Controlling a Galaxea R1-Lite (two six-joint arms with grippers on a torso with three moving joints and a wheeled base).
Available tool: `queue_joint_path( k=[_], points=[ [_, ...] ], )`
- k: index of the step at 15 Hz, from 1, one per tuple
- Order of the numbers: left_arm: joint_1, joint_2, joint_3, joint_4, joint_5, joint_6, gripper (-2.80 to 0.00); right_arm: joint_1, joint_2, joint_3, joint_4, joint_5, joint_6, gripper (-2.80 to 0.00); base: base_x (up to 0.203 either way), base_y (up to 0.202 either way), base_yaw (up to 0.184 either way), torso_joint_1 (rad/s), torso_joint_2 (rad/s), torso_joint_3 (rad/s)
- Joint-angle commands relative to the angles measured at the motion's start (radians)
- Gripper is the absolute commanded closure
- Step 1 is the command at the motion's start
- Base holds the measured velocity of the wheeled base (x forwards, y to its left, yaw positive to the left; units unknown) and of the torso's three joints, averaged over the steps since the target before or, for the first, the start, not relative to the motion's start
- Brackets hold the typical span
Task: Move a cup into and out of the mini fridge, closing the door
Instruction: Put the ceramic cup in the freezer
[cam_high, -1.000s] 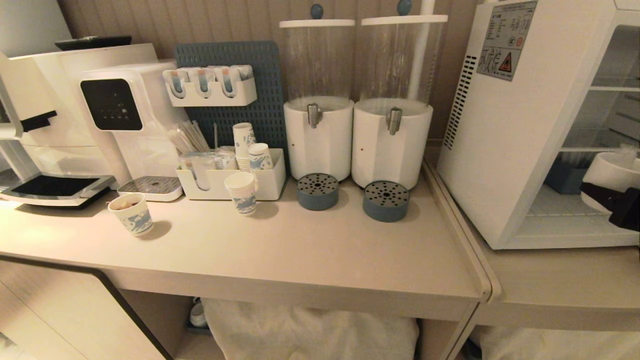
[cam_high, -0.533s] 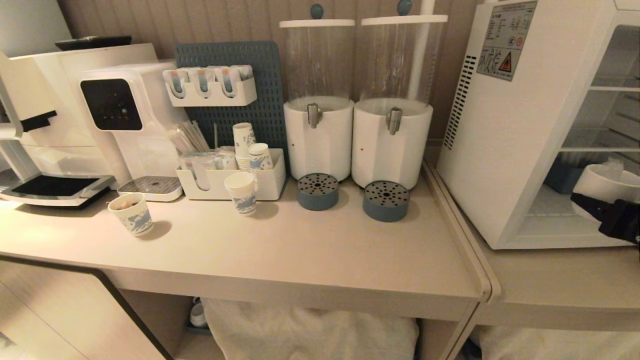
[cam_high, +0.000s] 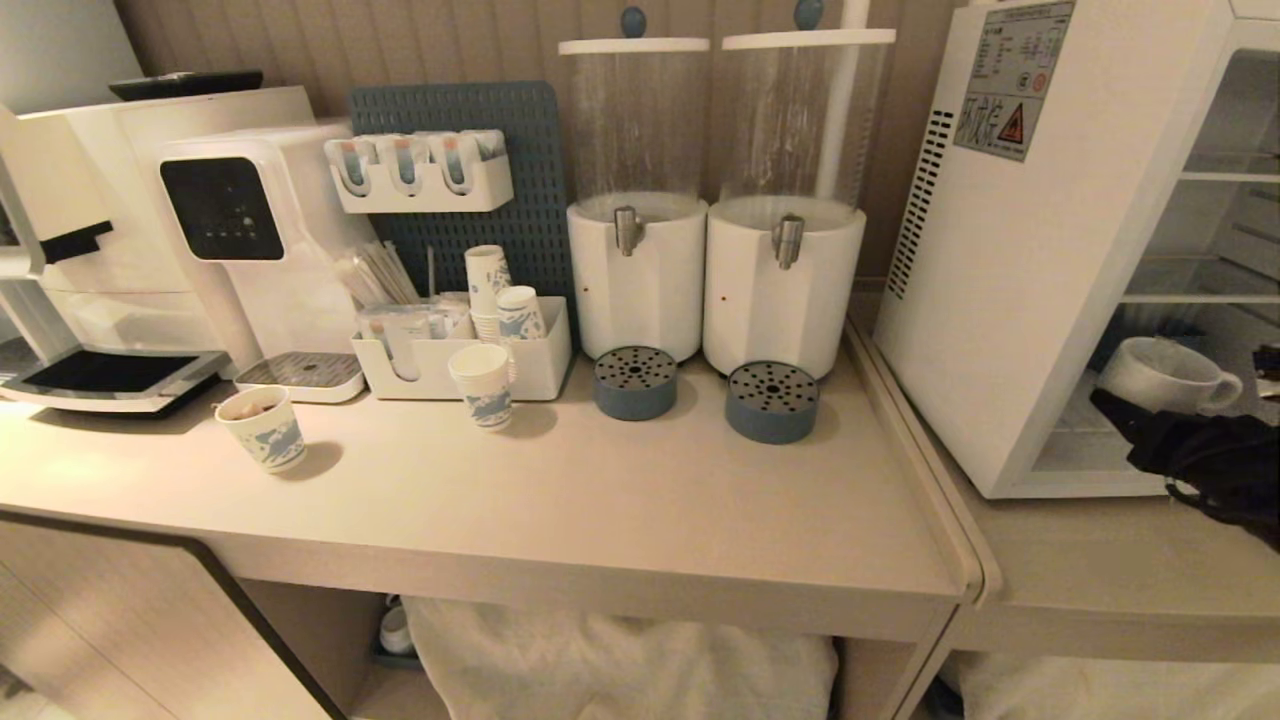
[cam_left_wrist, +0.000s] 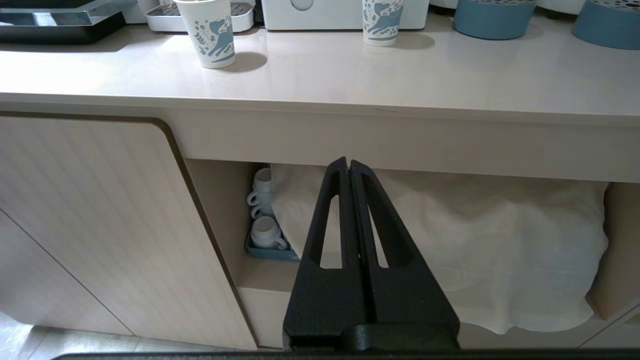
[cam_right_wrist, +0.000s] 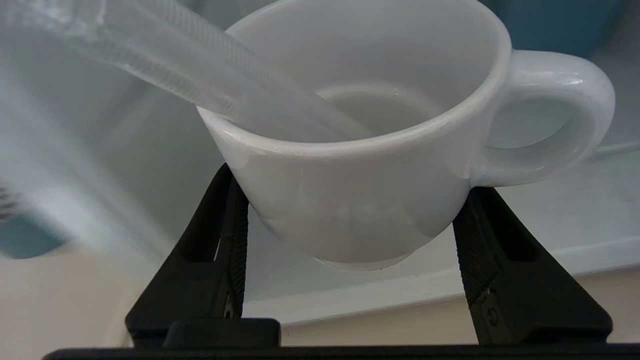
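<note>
The right pincer (cam_right_wrist: 350, 235) is extended at the right edge of the head view, its two black fingers (cam_right_wrist: 220, 250) spread wide and pressed against opposite sides of a held load. The left pincer (cam_left_wrist: 348, 167) is parked low, fingers pressed together.

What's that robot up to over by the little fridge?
Its right gripper is shut on a white cup, with a finger on either side of its body, at the open front of the mini fridge. The cup sits low in the fridge, handle out to one side. The left gripper hangs shut and idle below the counter.
</note>
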Motion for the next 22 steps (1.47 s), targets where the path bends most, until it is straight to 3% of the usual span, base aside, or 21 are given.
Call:
queue_joint_path(
  k=[1,19,22],
  points=[
    [0.0,0.001,0.0,0.0,0.0,0.0,0.0,0.0,0.096,-0.034,-0.013,0.002,0.001,0.0,0.0,0.0,0.0,0.0,0.0,0.0],
    [0.0,0.001,0.0,-0.002,0.002,-0.003,0.0,0.003,0.288,-0.393,0.201,-0.015,-0.05,0.0,0.0,0.0,0.0,0.0,0.0,0.0],
    [0.0,0.001,0.0,-0.002,0.002,-0.003,0.0,0.01,0.328,-0.462,0.243,-0.047,-0.068,0.0,0.0,0.0,0.0,0.0,0.0,0.0]
  ],
)
